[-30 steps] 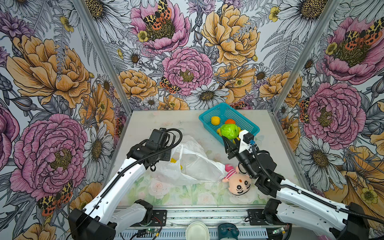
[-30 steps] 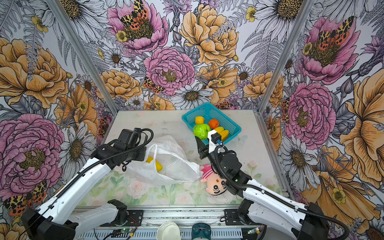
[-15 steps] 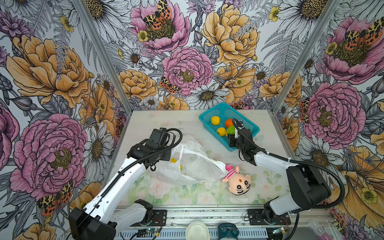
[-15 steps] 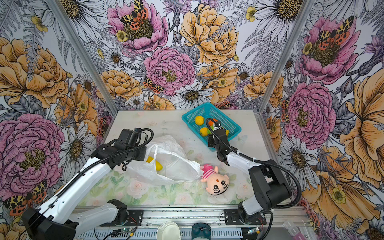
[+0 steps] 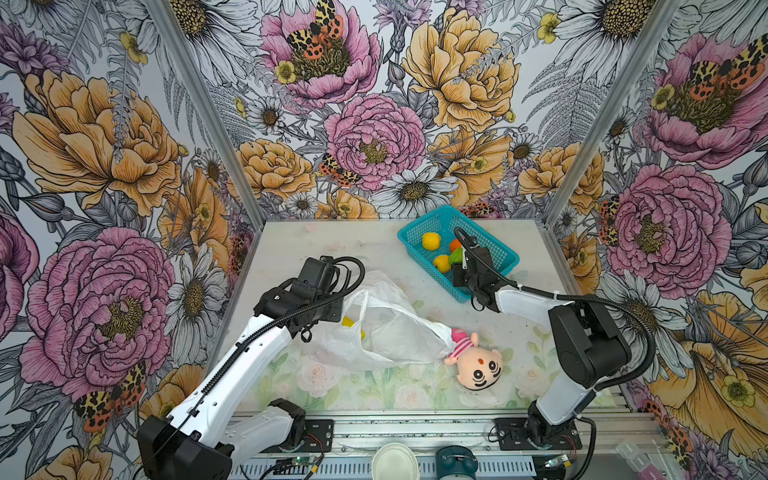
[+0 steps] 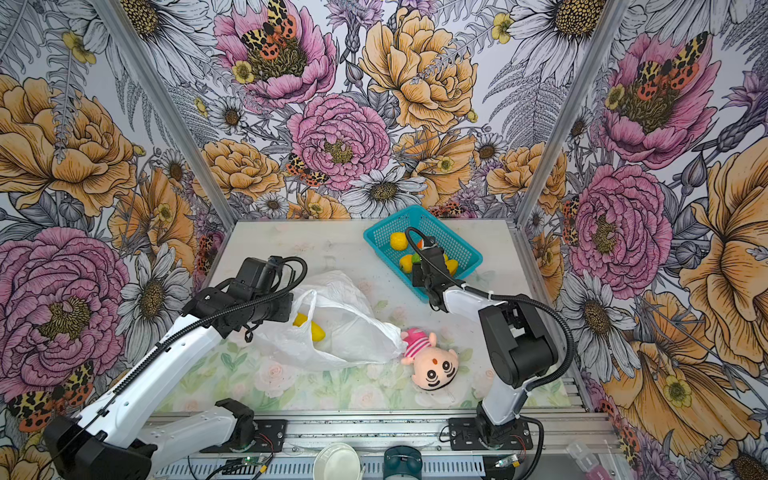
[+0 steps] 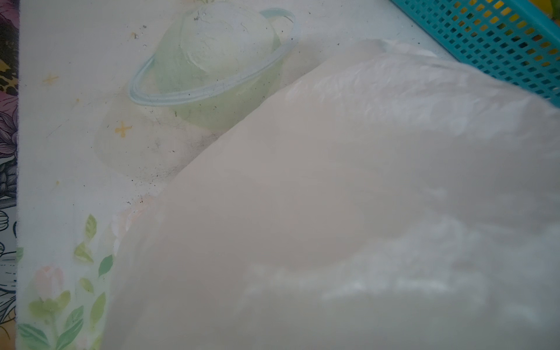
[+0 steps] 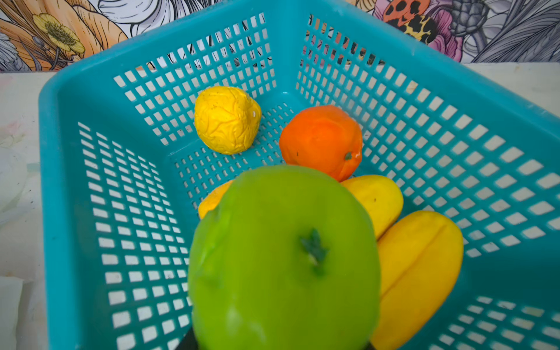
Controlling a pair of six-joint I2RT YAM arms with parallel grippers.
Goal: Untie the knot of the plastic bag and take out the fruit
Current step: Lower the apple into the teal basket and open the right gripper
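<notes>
Green fruit in R fingers over basket, L fingers pinching bag

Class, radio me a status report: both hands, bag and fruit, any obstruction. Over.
Left hand shut on plastic bag. Right hand holds green fruit over teal basket. Yellow fruit inside bag. Plush doll beside bag, not blocking.

Close in front of your tool, the plastic bag fills most of what you see, its white, crinkly film soft and out of focus this near. Farther out from the tool, past the bag's edge, you have the pale desk, printed with a ringed planet and green leaves. A corner of the teal basket shows beyond the bag, with yellow glimpsed through its mesh.
</notes>
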